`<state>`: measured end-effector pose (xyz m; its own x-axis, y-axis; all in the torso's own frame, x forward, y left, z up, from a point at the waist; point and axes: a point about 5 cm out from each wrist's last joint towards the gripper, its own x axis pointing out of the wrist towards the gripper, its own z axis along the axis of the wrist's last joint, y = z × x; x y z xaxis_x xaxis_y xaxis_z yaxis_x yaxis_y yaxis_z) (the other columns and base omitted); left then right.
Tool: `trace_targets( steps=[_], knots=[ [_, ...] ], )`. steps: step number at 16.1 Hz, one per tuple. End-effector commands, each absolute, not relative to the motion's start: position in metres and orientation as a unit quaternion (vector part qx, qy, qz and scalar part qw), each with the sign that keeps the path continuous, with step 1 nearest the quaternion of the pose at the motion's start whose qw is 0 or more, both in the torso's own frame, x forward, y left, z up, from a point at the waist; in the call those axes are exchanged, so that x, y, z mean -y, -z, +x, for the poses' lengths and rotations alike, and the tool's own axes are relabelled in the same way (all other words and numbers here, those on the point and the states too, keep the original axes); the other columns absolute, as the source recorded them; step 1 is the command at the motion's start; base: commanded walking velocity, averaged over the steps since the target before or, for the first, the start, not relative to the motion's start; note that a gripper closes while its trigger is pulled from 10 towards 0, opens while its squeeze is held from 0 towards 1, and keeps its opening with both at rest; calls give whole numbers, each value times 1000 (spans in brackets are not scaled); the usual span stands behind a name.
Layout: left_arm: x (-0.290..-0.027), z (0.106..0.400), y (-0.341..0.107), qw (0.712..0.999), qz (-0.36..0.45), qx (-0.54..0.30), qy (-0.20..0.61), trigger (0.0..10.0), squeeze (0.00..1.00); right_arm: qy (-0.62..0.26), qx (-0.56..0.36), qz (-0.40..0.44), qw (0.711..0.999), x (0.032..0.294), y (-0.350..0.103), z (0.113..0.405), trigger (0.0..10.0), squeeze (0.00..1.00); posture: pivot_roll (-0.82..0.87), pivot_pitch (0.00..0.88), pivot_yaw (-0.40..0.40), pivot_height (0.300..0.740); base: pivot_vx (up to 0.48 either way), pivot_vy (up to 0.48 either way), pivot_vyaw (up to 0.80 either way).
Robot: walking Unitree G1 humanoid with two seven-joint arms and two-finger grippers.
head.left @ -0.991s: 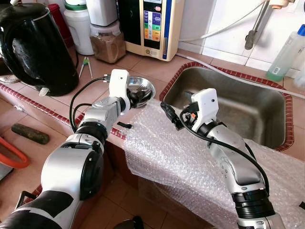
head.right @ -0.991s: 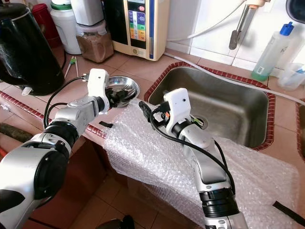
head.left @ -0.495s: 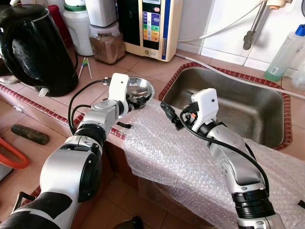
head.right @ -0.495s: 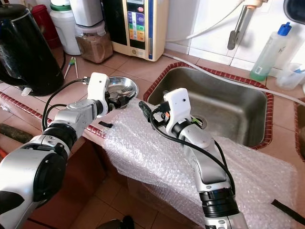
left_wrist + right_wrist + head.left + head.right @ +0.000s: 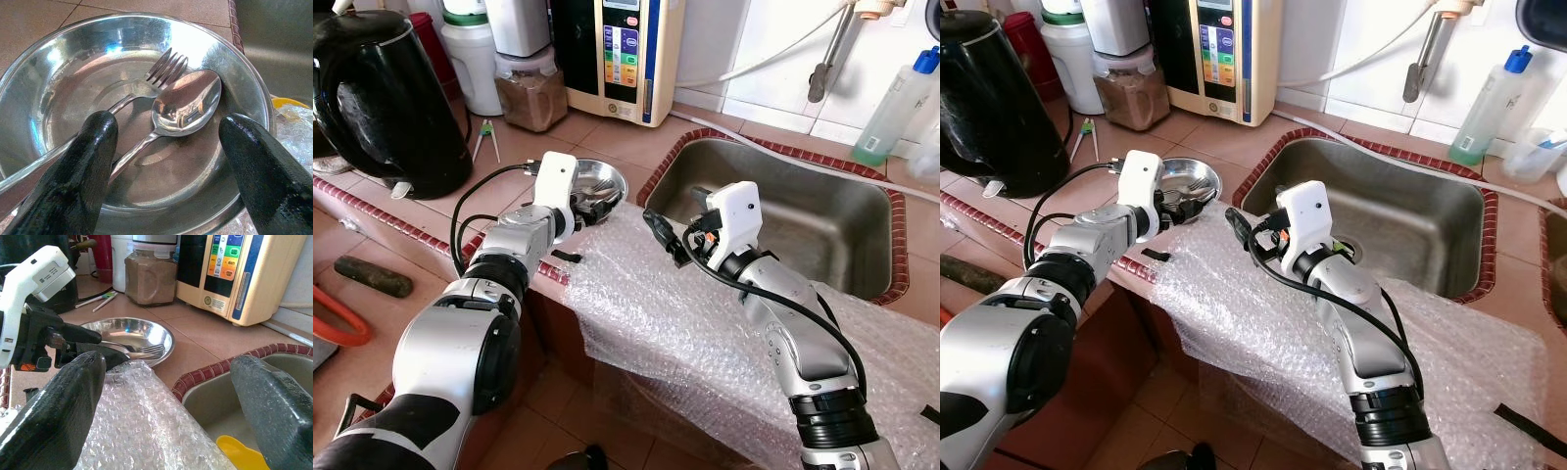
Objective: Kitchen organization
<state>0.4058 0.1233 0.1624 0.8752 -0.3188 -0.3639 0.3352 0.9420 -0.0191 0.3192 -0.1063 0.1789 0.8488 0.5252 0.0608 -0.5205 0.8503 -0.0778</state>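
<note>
A shiny steel bowl [image 5: 610, 182] sits on the tiled counter left of the sink, holding a fork [image 5: 166, 71] and a spoon [image 5: 188, 100]. My left gripper [image 5: 588, 204] is open at the bowl's near rim [image 5: 244, 83]. Its fingers [image 5: 98, 147] reach over the bowl without closing on the two handles. My right gripper [image 5: 660, 235] is open and empty. It hovers over the bubble wrap [image 5: 685, 313] by the sink's left edge, facing the bowl.
The steel sink [image 5: 803, 215] lies right of the bowl, with a yellow item [image 5: 239, 453] inside. A black kettle [image 5: 382, 98], a jar of brown powder [image 5: 533, 88] and a water purifier [image 5: 626, 49] stand behind. A plastic bottle [image 5: 896, 108] stands far right.
The view has drifted slightly. My left gripper stays at the bowl's rim and my right arm holds its place.
</note>
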Motion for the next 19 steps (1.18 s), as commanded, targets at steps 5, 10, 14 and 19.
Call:
trace_targets(
  steps=[5,10,14,19],
  knots=[
    [-117,397,-140,956,-49,-239,164,0,0,-268,40,-33,962,107,-179,320,10000,0,-123,46,43,740,0,0,0],
    [-116,395,-136,951,-108,-249,150,0,0,-268,41,-35,962,107,-178,320,10000,0,-122,44,46,740,0,0,0],
    [-122,398,-141,956,-135,-232,120,0,0,-267,42,-36,962,107,-178,320,10000,0,-122,42,48,740,0,0,0],
    [-132,407,-163,972,-139,-158,102,0,0,-265,42,-37,963,108,-178,320,10000,0,-120,43,44,740,0,0,0]
  ],
)
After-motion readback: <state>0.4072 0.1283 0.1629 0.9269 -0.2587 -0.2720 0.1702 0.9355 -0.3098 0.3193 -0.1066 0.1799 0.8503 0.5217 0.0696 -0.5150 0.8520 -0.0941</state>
